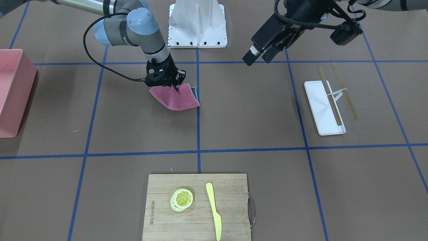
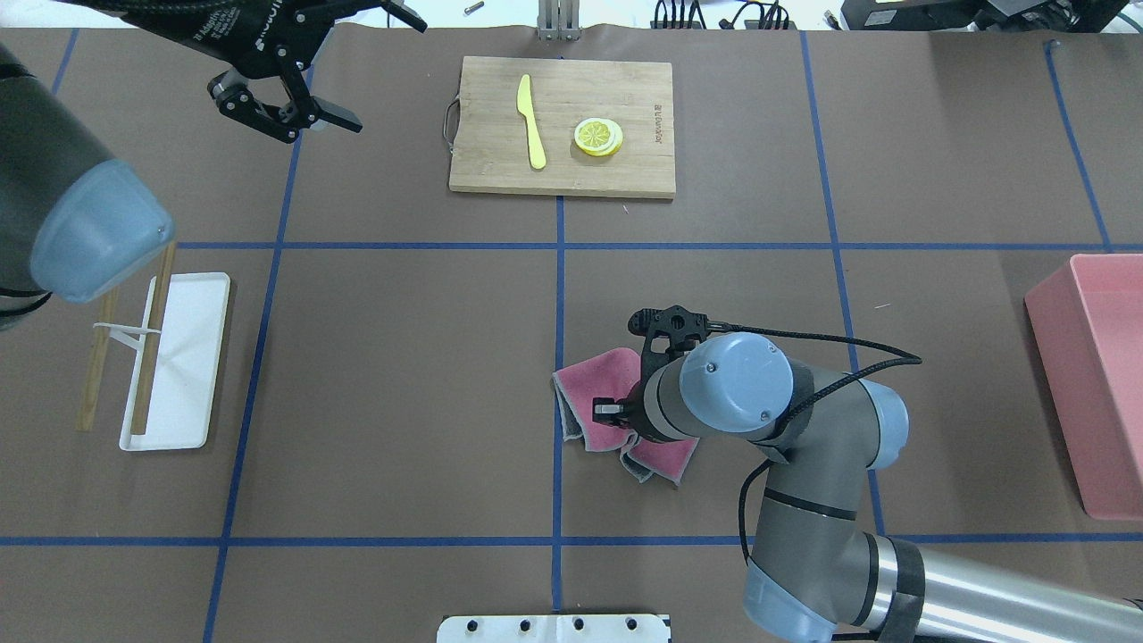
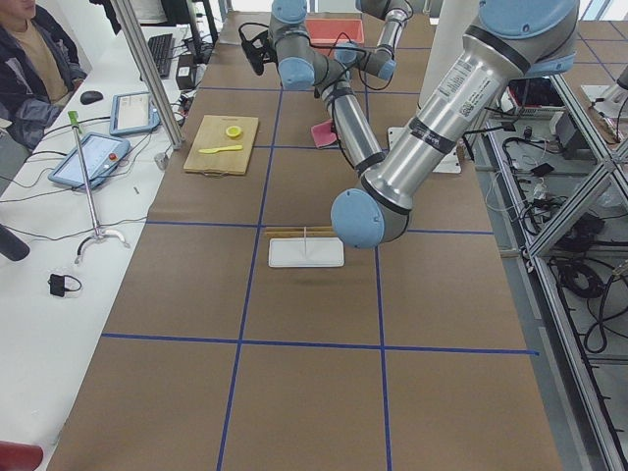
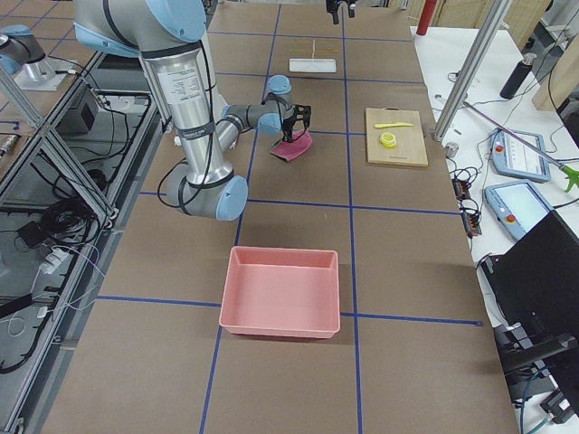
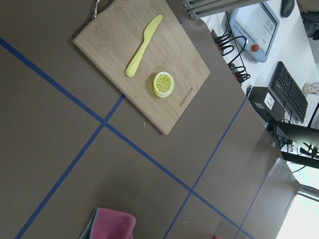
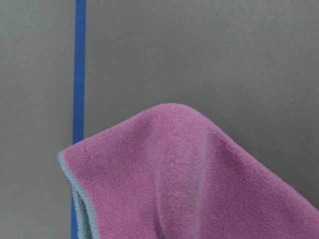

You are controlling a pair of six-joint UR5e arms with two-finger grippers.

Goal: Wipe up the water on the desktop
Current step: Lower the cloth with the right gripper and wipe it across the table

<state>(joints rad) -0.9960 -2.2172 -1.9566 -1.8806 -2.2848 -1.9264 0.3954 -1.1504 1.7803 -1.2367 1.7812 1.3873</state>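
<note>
The desktop (image 1: 250,110) is a matte brown surface with a blue tape grid; I see no water on it. My right gripper (image 1: 165,82) is shut on a pink cloth (image 1: 177,98) with a grey edge. The cloth hangs bunched from the gripper down to the desktop, beside a blue line. In the overhead view the cloth (image 2: 585,393) lies partly under the right wrist. It fills the lower part of the right wrist view (image 6: 189,179). My left gripper (image 1: 258,60) is open and empty, held above the desktop (image 2: 402,384), and also shows in the overhead view (image 2: 312,125).
A bamboo cutting board (image 1: 234,187) carries a yellow knife (image 1: 214,211) and lemon slices (image 1: 182,199). A white tray (image 1: 322,110) with chopsticks (image 1: 344,90) lies on the robot's left. A pink bin (image 1: 13,90) stands on its right. A white base mount (image 1: 197,25) is by the robot.
</note>
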